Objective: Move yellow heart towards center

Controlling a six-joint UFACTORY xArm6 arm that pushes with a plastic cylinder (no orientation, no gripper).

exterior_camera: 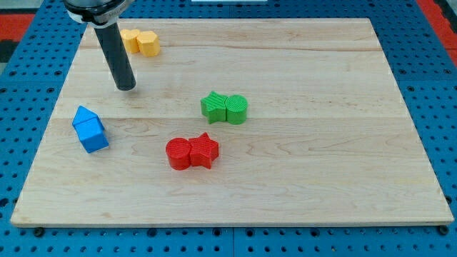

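Observation:
Two yellow blocks touch each other near the board's top left edge. The left one [130, 38] looks like the yellow heart and the right one [148, 43] like a hexagon, though the shapes are hard to make out. My tip [126, 88] rests on the board below the yellow pair, slightly to their left, about one block's width away and touching nothing. The rod rises from it to the view's top left.
A green star [213, 106] touches a green cylinder [237, 109] near the board's centre. A red cylinder [178, 153] touches a red star [204, 149] below them. Two blue blocks, a triangle [84, 118] and a cube [93, 135], sit at the left. The wooden board [321, 143] lies on a blue surface.

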